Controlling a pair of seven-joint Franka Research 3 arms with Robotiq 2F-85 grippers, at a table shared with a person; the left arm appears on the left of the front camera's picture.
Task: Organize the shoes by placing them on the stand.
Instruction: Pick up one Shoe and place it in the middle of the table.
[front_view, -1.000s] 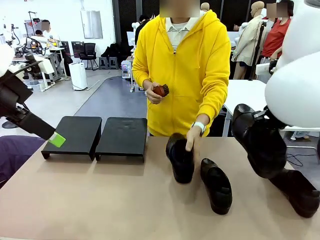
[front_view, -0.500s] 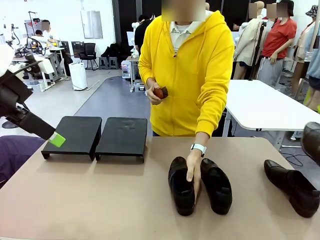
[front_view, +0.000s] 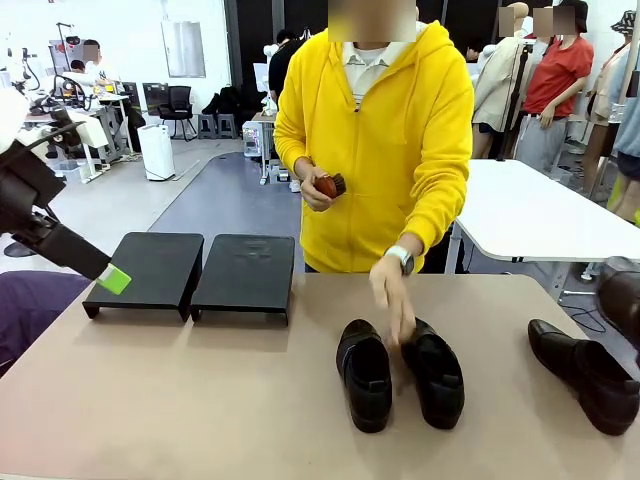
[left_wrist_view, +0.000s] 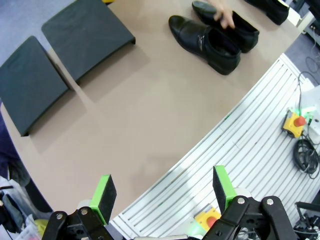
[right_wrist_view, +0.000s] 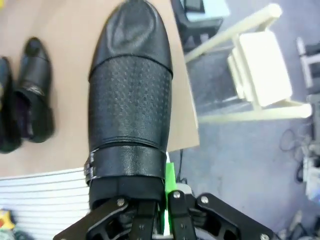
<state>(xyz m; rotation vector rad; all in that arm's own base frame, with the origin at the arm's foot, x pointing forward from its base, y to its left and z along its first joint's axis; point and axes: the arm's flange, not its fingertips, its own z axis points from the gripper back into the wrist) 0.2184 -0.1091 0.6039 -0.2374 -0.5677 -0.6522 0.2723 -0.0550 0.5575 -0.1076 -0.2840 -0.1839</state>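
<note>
Two black shoes (front_view: 364, 372) (front_view: 433, 372) lie side by side mid-table, toes away from me, with the person's hand (front_view: 392, 290) just above them. A third shoe (front_view: 585, 372) lies at the right. My right gripper (right_wrist_view: 160, 200) is shut on the heel end of the fourth shoe (right_wrist_view: 130, 90), held in the air past the table's right edge; the front view shows a bit of that shoe (front_view: 622, 300) at the picture's edge. The stand is two black platforms (front_view: 140, 270) (front_view: 245, 272) at the far left, bare. My left gripper (left_wrist_view: 162, 189) hangs open above the table's near-left side, beside the platforms (left_wrist_view: 87, 35).
The person in a yellow hoodie stands at the far side holding a small brown brush (front_view: 328, 185) in the other hand. A white table (front_view: 530, 210) stands behind on the right. Bare tabletop (front_view: 200, 400) lies in front of the platforms.
The person set a shoe down beside its mate and lifted the hand off. My right arm swung out to the right with its shoe. The left arm stayed still.
</note>
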